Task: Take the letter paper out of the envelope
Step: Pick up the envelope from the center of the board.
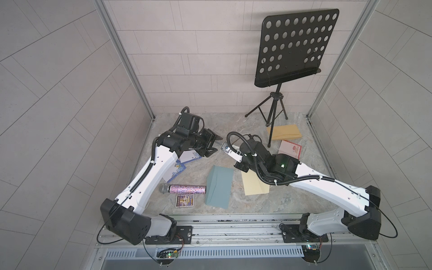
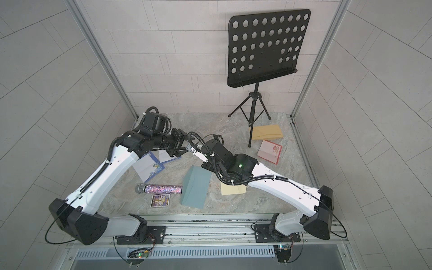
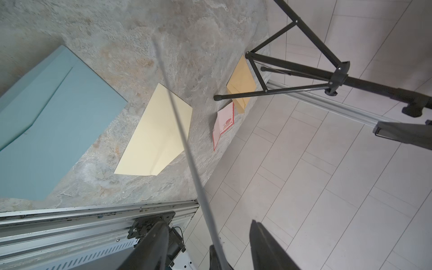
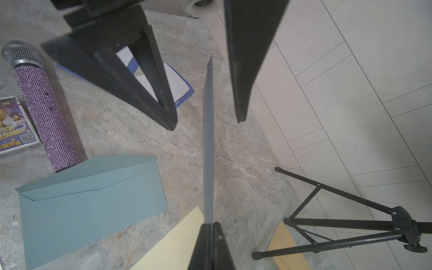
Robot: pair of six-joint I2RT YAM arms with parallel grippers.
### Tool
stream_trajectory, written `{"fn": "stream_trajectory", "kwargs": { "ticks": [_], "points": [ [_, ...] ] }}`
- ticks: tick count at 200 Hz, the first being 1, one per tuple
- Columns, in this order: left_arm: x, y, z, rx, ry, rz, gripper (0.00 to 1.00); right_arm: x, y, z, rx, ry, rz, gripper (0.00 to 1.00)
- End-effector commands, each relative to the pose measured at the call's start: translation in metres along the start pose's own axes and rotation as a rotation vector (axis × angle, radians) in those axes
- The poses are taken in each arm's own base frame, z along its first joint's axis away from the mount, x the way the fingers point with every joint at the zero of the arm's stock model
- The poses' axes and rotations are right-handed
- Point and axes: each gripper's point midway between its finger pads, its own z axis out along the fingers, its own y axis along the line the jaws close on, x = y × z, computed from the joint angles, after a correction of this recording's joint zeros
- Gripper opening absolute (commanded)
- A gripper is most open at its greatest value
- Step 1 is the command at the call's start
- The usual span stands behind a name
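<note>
Envelope (image 4: 208,145), pinched in right end effector (image 4: 211,224), shows only edge-on, face hidden.

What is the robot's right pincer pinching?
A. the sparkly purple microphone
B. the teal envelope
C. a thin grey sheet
C: in the right wrist view the right pincer is shut on a thin grey sheet seen edge-on, while the sparkly purple microphone and teal envelope lie on the table.

A black music stand (image 1: 297,46) with a perforated desk stands on its tripod at the table's (image 1: 210,131) far right corner. A pink card (image 1: 290,149) lies near its legs. A glittery purple microphone (image 1: 184,189) lies on its side, with a small printed card (image 1: 185,201) just beside it.
</note>
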Motion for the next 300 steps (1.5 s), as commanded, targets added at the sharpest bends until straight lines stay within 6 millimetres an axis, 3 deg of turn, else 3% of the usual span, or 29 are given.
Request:
{"fn": "stream_trajectory", "kwargs": {
  "ticks": [1, 59, 115, 170, 202, 233, 245, 254, 271, 286, 300],
  "points": [
    [0.003, -0.004, -0.006, 0.028, -0.002, -0.012, 0.55, -0.004, -0.005, -0.006, 0.032, -0.018, -0.011, 0.0],
    [-0.001, -0.007, -0.005, 0.041, -0.018, -0.007, 0.32, -0.007, 0.004, -0.01, 0.013, -0.034, -0.014, 0.0],
    [0.001, -0.008, -0.004, 0.051, -0.004, -0.014, 0.24, -0.006, 0.01, -0.007, 0.0, -0.029, -0.009, 0.0],
    [0.002, -0.006, -0.002, 0.054, 0.005, -0.02, 0.0, -0.007, 0.011, -0.006, -0.001, -0.03, 0.002, 0.0],
    [0.001, -0.017, -0.005, 0.092, -0.002, 0.028, 0.0, -0.007, 0.01, -0.01, -0.013, -0.028, 0.063, 0.0],
    [0.0, -0.034, -0.017, 0.134, -0.032, 0.22, 0.0, -0.018, 0.007, -0.039, -0.093, -0.088, 0.212, 0.53],
    [0.002, -0.04, -0.024, 0.143, -0.045, 0.313, 0.0, -0.024, -0.002, -0.057, -0.119, -0.139, 0.304, 0.63],
    [0.003, -0.038, -0.028, 0.13, -0.058, 0.36, 0.0, -0.027, -0.011, -0.071, -0.13, -0.182, 0.375, 0.66],
    [0.004, -0.035, -0.033, 0.107, -0.068, 0.426, 0.0, -0.03, -0.03, -0.093, -0.165, -0.272, 0.52, 0.61],
    [0.006, -0.034, -0.033, 0.113, -0.062, 0.45, 0.0, -0.029, -0.043, -0.105, -0.188, -0.351, 0.612, 0.45],
    [0.008, -0.038, -0.033, 0.135, -0.056, 0.463, 0.0, -0.021, -0.043, -0.099, -0.172, -0.355, 0.612, 0.32]
  ]
}}
